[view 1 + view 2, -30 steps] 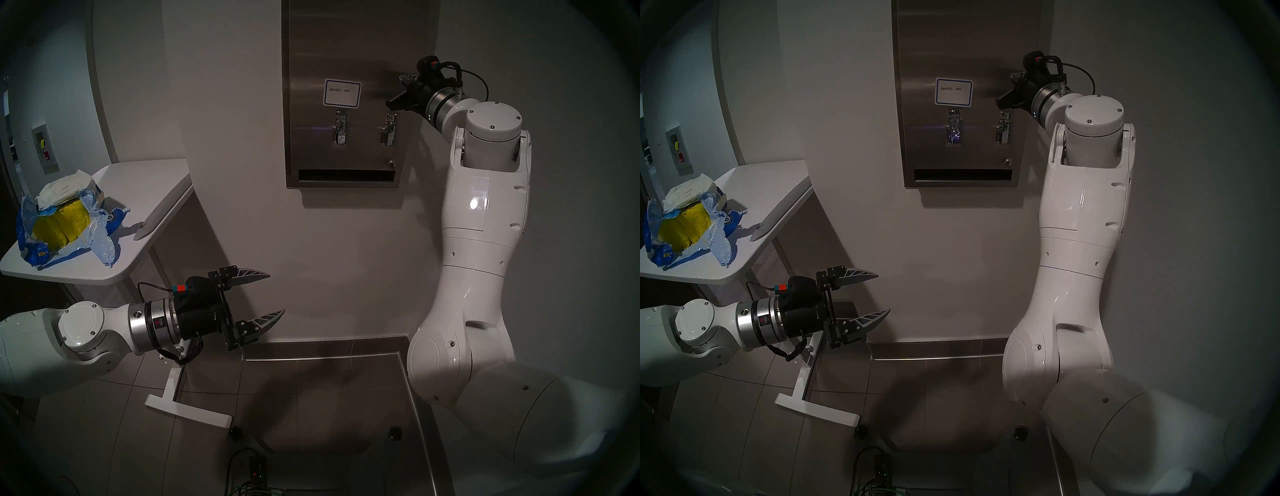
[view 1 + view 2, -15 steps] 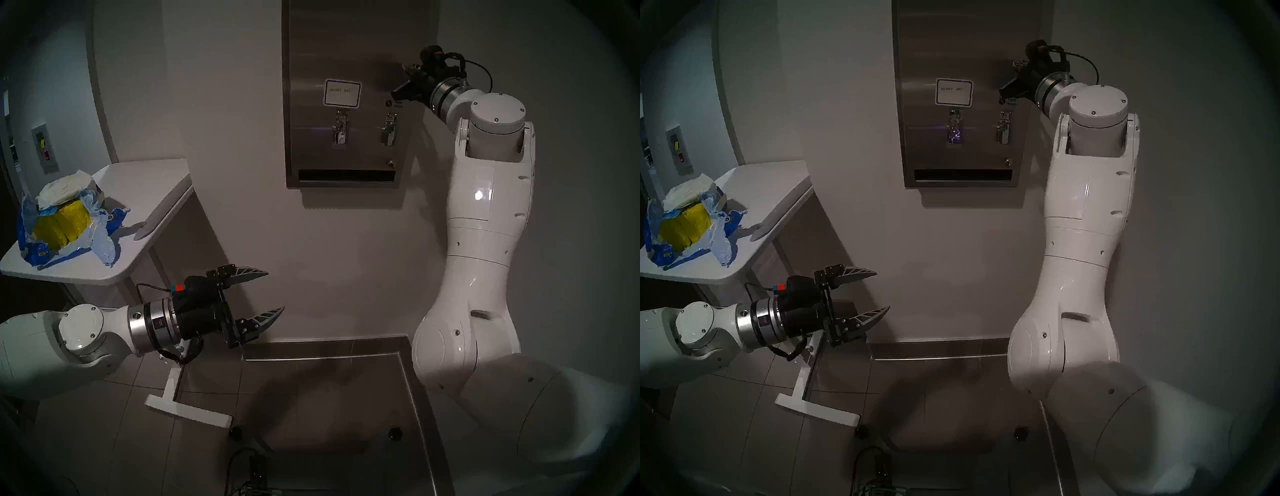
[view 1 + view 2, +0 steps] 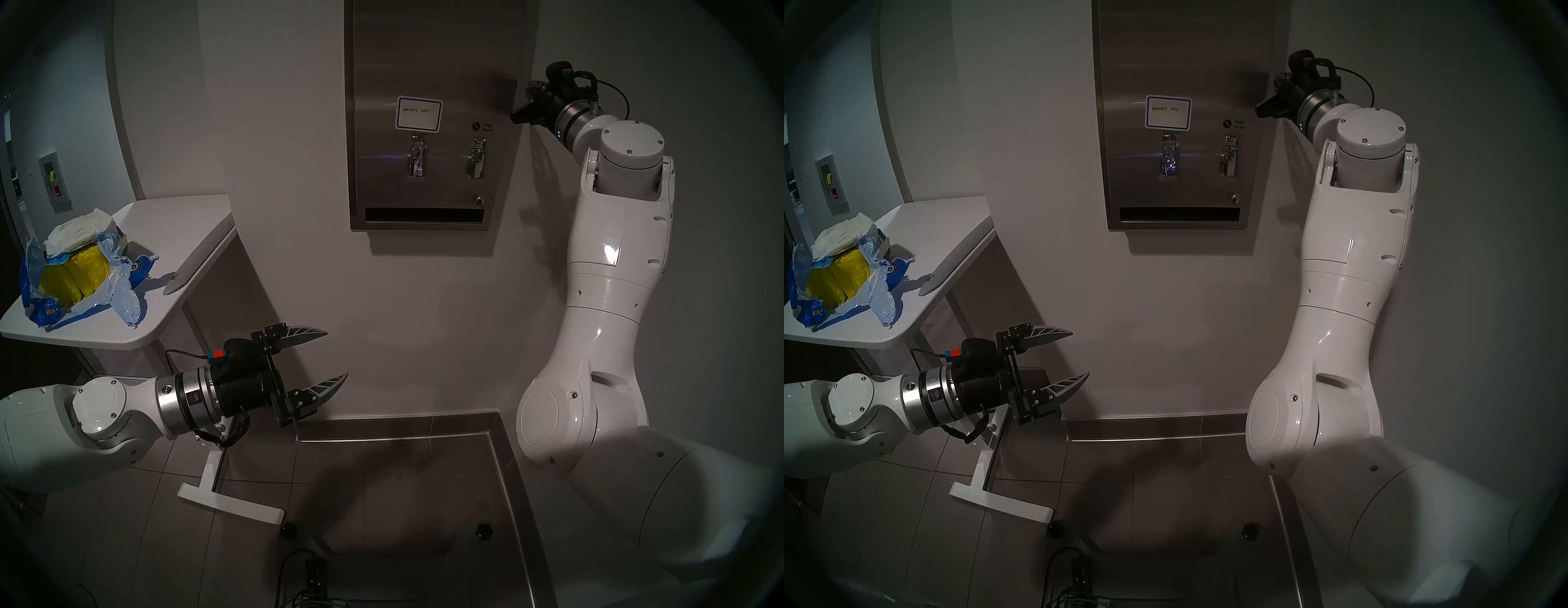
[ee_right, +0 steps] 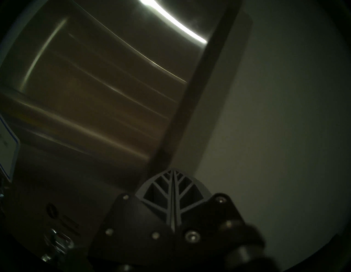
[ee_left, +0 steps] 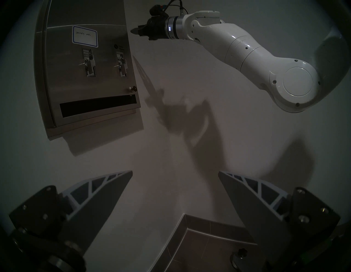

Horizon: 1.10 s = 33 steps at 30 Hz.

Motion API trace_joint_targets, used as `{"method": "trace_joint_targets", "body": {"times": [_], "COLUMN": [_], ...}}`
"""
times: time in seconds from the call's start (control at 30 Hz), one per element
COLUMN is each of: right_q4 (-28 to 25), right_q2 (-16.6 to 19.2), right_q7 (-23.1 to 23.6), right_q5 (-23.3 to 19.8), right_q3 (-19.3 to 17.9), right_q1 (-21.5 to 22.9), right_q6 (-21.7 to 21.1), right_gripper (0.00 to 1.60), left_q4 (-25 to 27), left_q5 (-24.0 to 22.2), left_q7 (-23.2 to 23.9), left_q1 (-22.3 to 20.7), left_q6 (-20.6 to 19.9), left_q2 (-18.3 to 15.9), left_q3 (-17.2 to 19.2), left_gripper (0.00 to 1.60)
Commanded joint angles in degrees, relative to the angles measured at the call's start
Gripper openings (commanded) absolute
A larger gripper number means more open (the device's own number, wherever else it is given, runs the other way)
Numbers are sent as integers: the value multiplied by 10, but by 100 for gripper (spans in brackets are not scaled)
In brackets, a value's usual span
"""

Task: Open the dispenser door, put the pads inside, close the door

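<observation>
Dispenser door (image 3: 428,63) on the wall, flat in its steel frame. Blue-bordered label (image 3: 418,113) upper middle, two chrome lever slots (image 3: 417,156) beneath it, round lock (image 3: 480,200) lower right, dark bottom slot (image 3: 424,215) along the foot.

Right gripper (image 3: 518,115): jaws clenched on nothing, fingers (image 4: 173,187) pressed flat together. It sits high, just beside the door's right edge at label height, tip aimed toward that edge; touching or apart, cannot tell.

Left gripper (image 3: 337,354): jaws released, spread wide, empty. Low and level, well below the door and off to its left, pointing at bare wall.

Pads (image 3: 80,229): white wrapped packets heaped on top of yellow bundles (image 3: 74,276) in torn blue plastic (image 3: 127,301), on the white surface (image 3: 169,237) at far left. Well apart from both grippers and from the door.
</observation>
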State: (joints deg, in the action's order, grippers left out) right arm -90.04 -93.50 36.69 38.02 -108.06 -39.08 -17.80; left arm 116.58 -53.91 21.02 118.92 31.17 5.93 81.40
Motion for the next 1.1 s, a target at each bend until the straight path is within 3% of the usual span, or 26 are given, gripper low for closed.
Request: {"method": "trace_joint_targets", "body": {"times": [0.0, 0.57, 1.07], "right_q4": [-14, -41, -82], "right_q2": [18, 16, -7], "right_q7": [-11, -12, -3], "right_q5": [5, 18, 16], "right_q3": [-17, -68, -96], "right_q1": [11, -41, -104], "right_q6": [3, -1, 0], "right_gripper": [0, 0, 0], "left_q4": [8, 10, 11], "left_q5": [2, 5, 16], "left_q7": [-5, -22, -39], "left_q1": [5, 25, 44], "left_q6": [21, 38, 53], "left_q2": [-1, -1, -1], "left_q3": [16, 24, 31], "left_gripper": [160, 160, 160]}}
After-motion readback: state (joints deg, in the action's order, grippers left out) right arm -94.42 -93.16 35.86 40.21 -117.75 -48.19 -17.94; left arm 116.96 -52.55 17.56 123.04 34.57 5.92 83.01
